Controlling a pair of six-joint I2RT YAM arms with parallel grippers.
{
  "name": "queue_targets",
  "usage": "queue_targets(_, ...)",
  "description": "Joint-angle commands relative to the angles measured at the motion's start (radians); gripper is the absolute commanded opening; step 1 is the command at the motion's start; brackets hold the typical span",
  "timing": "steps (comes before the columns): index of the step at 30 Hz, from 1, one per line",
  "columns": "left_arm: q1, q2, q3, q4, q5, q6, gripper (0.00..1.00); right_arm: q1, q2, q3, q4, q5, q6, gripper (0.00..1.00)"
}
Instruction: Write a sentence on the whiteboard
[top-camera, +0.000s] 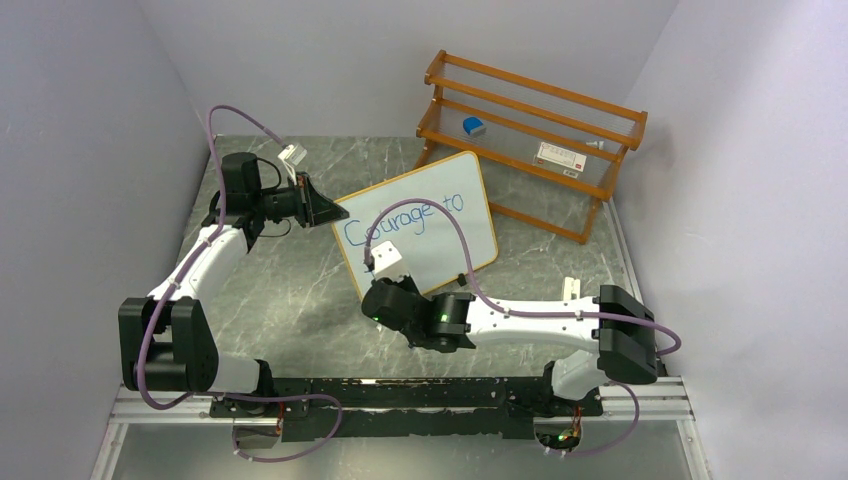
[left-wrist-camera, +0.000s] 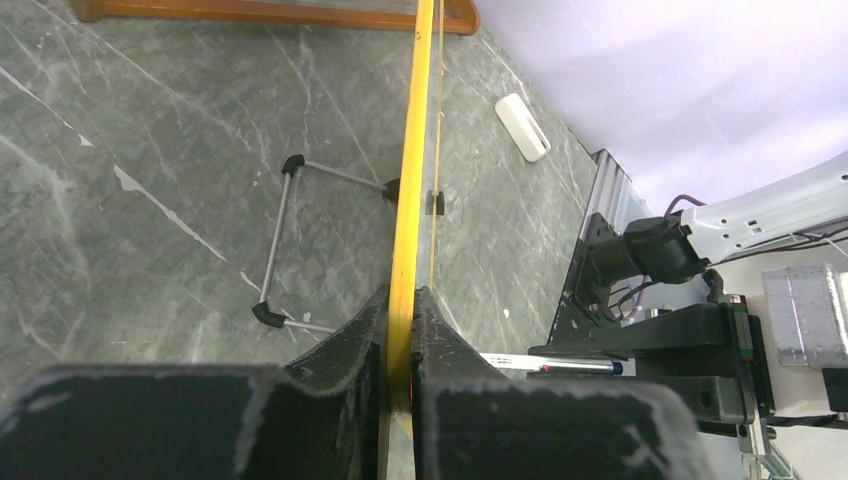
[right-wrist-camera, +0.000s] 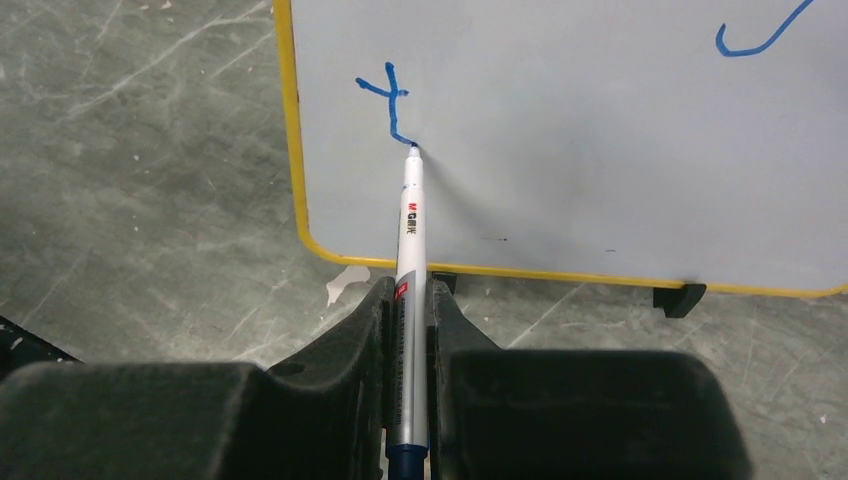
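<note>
The whiteboard (top-camera: 455, 240) stands propped on the worktop (top-camera: 290, 300), its long axis running diagonally from near-left to far-right and its face turned toward the arms. The left pincer (top-camera: 333, 214) is clamped on its left frame edge, arm reaching forward, wrist turned right. The right arm lies low, reaching left. Its pincer (right-wrist-camera: 408, 295) grips a blue marker (right-wrist-camera: 410, 220), tip touching the board at a "t" near the lower-left corner, under the sentence (top-camera: 400, 215). Blank white lies open rightward.
</note>
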Motion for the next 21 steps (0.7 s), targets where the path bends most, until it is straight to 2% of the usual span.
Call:
queue_targets(1, -0.029, 0.012, -0.015, -0.058, -0.06, 0.048, 0.05, -0.005, -0.05, -0.016, 0.038, 0.015, -0.005, 0.0)
queue_targets(21, -0.029, 0.014, -0.014, -0.059, -0.062, 0.049, 0.05, -0.032, -0.054, -0.013, 0.112, 0.053, -0.038, 0.0)
